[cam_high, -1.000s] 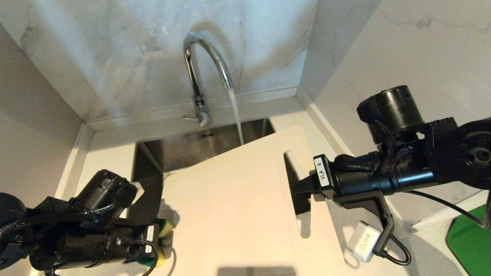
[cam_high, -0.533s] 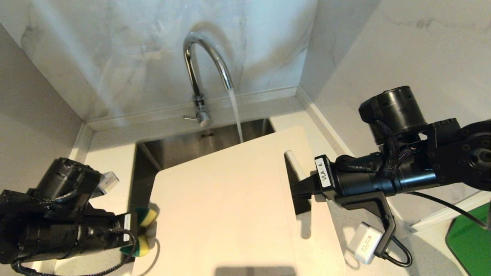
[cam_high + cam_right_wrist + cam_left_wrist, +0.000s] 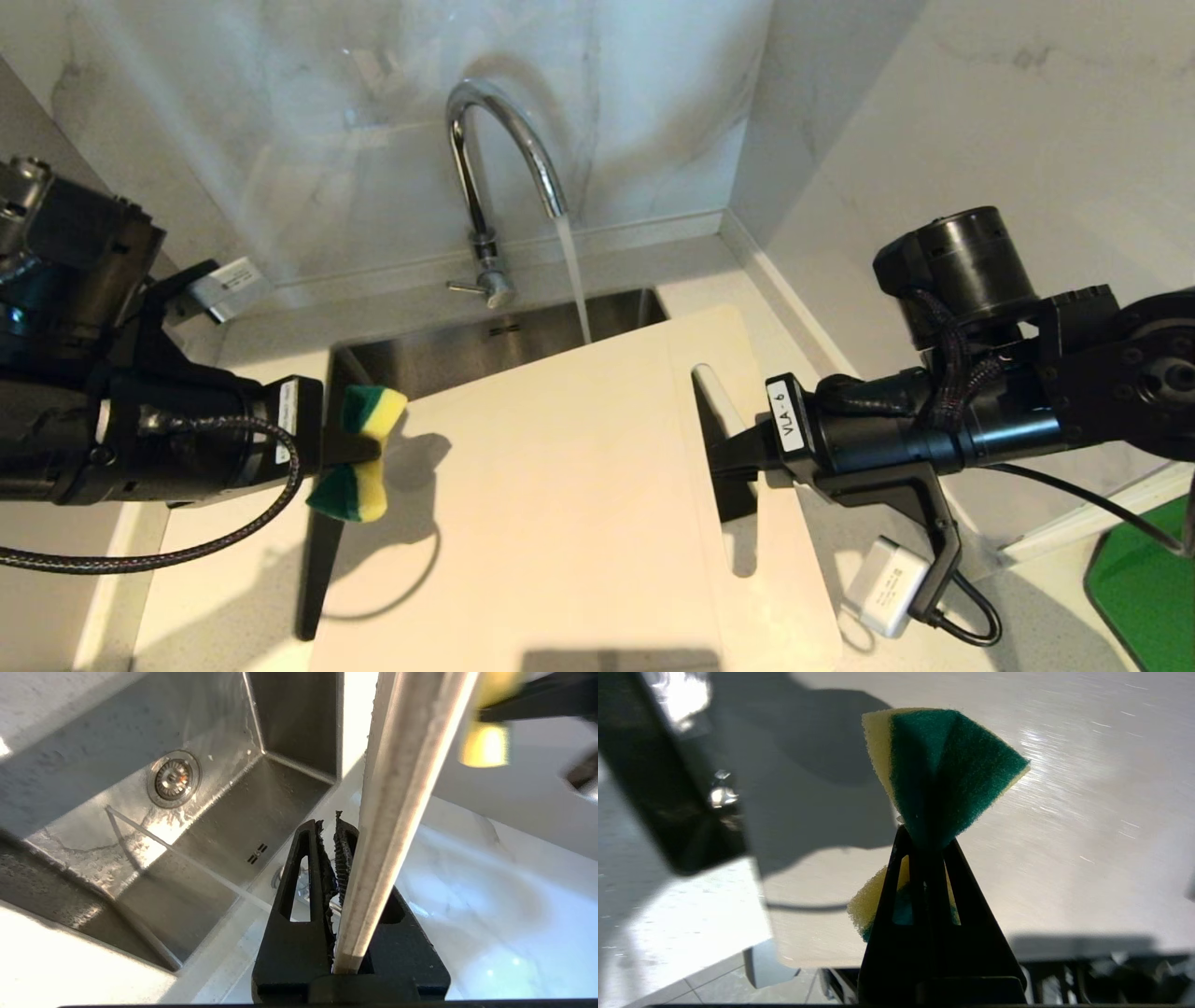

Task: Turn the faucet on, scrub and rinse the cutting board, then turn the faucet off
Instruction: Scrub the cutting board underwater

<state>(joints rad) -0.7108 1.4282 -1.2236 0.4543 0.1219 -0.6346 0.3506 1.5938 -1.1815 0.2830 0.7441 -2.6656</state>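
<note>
Right now I have the left gripper (image 3: 350, 453) pinched tight on the green and yellow sponge (image 3: 359, 453), squeezing its middle so both ends flare out, just off the left edge of the cutting board (image 3: 560, 504). The right gripper (image 3: 724, 459) is clamped on the board through its handle cutout, holding it over the sink (image 3: 448, 359). The faucet (image 3: 485, 177) is running, and its stream seems to drop past the board's far edge, though I can't tell whether it wets the surface. My worry is that scrubbing pressure on the board's unsupported left side could lever it out of a thin, wet-edged grip, or that the narrow pinch lets the sponge twist free.
</note>
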